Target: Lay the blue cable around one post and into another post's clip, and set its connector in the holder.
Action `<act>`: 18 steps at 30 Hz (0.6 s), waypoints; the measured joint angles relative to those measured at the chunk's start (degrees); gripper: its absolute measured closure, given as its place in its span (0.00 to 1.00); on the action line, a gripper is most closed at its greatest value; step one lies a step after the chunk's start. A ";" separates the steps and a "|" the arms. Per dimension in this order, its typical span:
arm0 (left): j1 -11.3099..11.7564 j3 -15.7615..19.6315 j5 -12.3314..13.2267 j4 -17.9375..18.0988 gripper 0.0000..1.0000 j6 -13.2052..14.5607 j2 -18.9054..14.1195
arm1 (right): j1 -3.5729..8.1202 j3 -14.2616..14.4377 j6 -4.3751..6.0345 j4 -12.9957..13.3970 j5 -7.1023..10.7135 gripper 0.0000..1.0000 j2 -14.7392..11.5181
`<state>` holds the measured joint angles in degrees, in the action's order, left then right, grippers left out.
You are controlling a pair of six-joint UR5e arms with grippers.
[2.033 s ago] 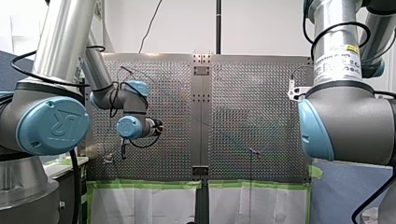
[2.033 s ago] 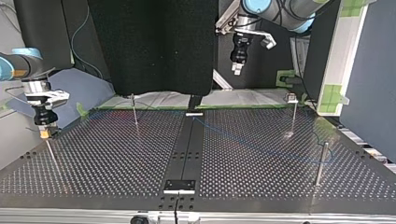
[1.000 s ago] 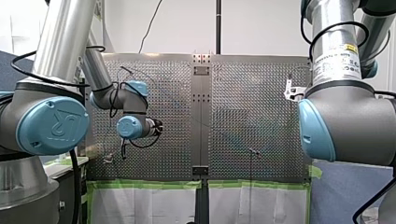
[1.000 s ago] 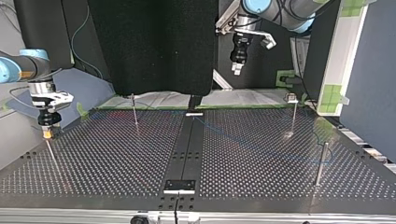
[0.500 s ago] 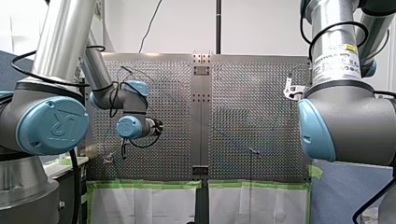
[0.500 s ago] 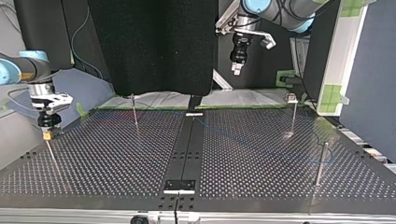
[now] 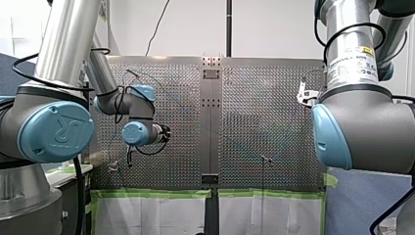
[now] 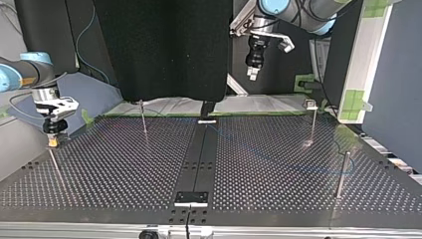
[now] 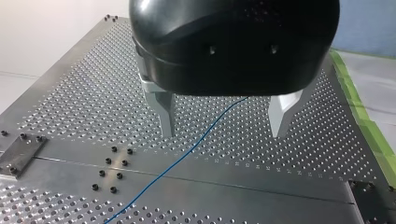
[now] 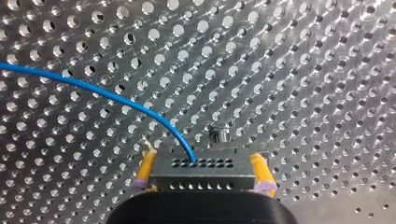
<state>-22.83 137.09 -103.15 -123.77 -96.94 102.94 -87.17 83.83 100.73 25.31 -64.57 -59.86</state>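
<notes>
Right jaws clamp the connector (image 10: pixel 201 170) beside a post (image 10: pixel 219 135) at the worktop's (image 8: pixel 278 199) nine o'clock in the top view; the cable (image 10: pixel 93 91) arcs off it. Left jaws hang wide above twelve.

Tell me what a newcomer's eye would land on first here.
In the right wrist view, my right gripper clamps a grey connector between yellow-padded fingers, with the blue cable arcing out of it over the perforated table. In the left wrist view, my left gripper hangs open above the table, and the cable runs across the plate below, between its metal fingers.
</notes>
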 joint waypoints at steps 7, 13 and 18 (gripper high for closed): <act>0.12 0.00 0.01 0.00 0.00 0.00 0.00 | 0.00 0.00 0.00 0.01 -0.01 1.00 0.00; 0.13 0.01 0.01 0.00 0.00 0.00 0.01 | 0.00 0.00 0.00 0.00 0.00 1.00 0.00; 0.14 0.03 0.01 -0.05 0.00 0.00 0.01 | 0.00 0.00 0.00 0.00 -0.01 0.59 0.00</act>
<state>-22.69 137.12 -103.14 -123.82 -96.94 102.95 -87.17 83.83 100.73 25.31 -64.58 -59.86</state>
